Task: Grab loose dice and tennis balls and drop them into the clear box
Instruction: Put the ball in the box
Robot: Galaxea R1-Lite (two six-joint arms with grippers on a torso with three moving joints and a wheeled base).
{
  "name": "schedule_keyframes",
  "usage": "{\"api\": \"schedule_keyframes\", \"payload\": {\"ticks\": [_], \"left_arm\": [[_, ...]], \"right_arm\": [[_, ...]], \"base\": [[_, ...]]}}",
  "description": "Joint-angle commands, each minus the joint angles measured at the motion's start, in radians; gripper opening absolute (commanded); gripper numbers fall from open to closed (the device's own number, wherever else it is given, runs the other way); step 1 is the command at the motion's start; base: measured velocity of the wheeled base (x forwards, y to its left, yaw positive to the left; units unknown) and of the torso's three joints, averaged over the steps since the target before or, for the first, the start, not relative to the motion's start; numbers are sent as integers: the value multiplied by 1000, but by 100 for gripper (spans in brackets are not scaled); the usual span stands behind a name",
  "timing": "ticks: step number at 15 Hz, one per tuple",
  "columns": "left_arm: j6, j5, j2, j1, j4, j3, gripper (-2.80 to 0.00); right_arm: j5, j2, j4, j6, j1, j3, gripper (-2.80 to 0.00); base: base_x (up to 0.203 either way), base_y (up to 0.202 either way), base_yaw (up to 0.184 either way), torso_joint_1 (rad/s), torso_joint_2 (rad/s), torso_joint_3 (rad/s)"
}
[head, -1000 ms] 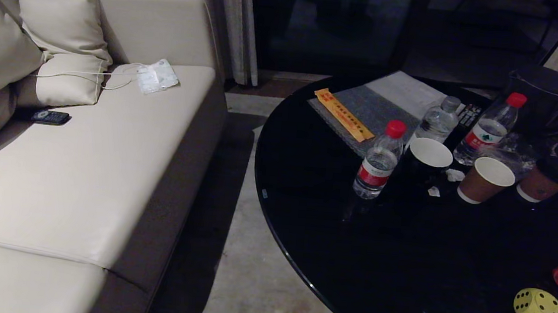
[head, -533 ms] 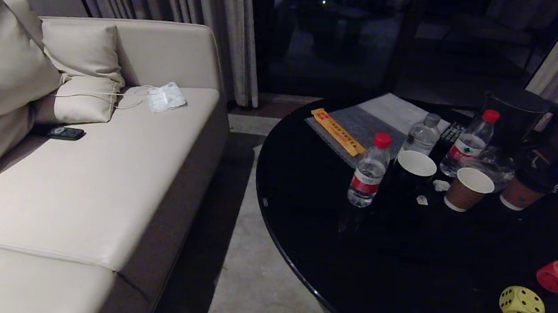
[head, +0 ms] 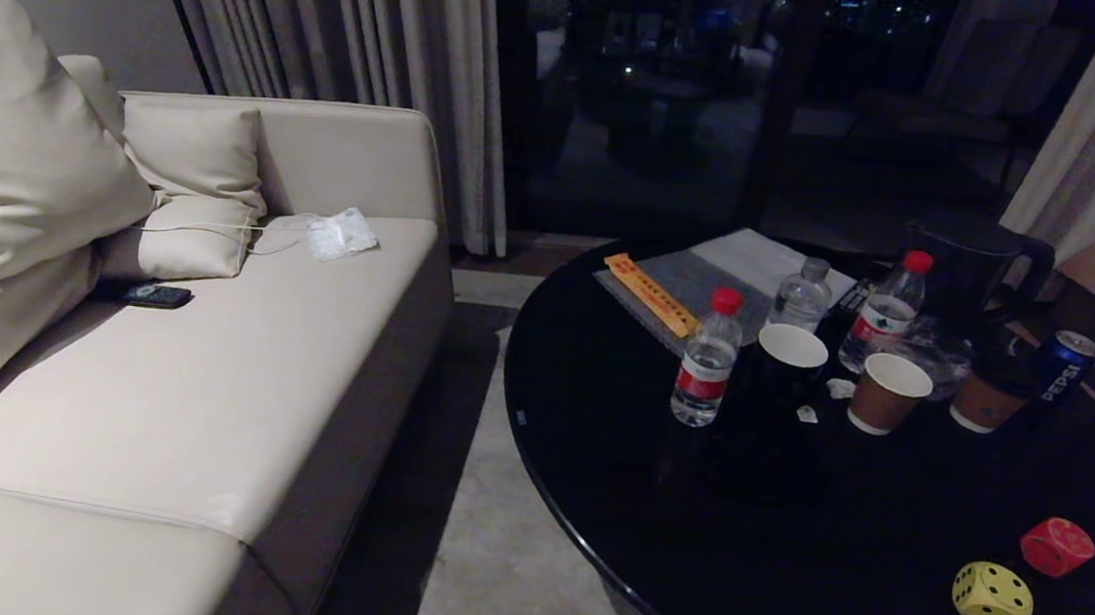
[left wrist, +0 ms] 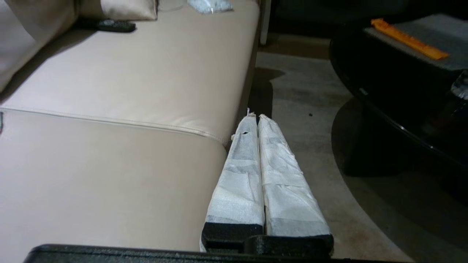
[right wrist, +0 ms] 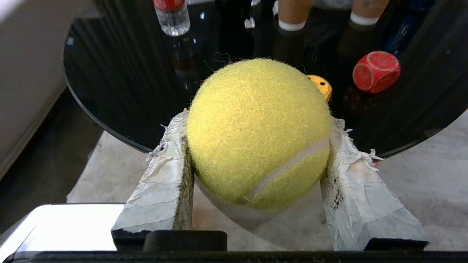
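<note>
My right gripper (right wrist: 257, 120) is shut on a fuzzy yellow-green tennis ball (right wrist: 256, 124), held off the near edge of the round black table (head: 592, 487). A yellow die (head: 992, 599) and a red die (head: 1057, 546) rest on the table's near right part; in the right wrist view the red die (right wrist: 376, 71) shows beyond the ball and the yellow die (right wrist: 321, 86) peeks out behind it. My left gripper (left wrist: 255, 117) is shut on nothing, low between the sofa and the table. Neither arm shows in the head view. The clear box is out of view.
A beige sofa (head: 208, 398) with cushions and a remote (head: 156, 295) fills the left. On the table stand water bottles (head: 706, 359), paper cups (head: 885, 393), a dark mug (head: 787, 366), a kettle (head: 976, 268) and a Pepsi can (head: 1063, 366). Bare floor (head: 489, 557) runs between sofa and table.
The head view has tilted upward: the sofa, the table and the dice all sit lower and smaller in the picture, and more curtain and window shows. Nothing on the table moved.
</note>
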Motion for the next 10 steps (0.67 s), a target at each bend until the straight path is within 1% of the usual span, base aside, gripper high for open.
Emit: {"api": "schedule_keyframes", "payload": {"ticks": [1, 4, 10], "left_arm": [[2, 0, 1, 0, 2, 2, -280], [-2, 1, 1, 0, 0, 2, -280], [4, -1, 1, 0, 2, 2, -280]], "right_arm": [[0, 2, 2, 0, 0, 0, -280], [2, 2, 2, -1, 0, -1, -280], [8, 2, 2, -1, 0, -1, -280]], "base": [[0, 0, 0, 5, 2, 182], [0, 0, 0, 5, 0, 64], [0, 0, 0, 0, 0, 0]]}}
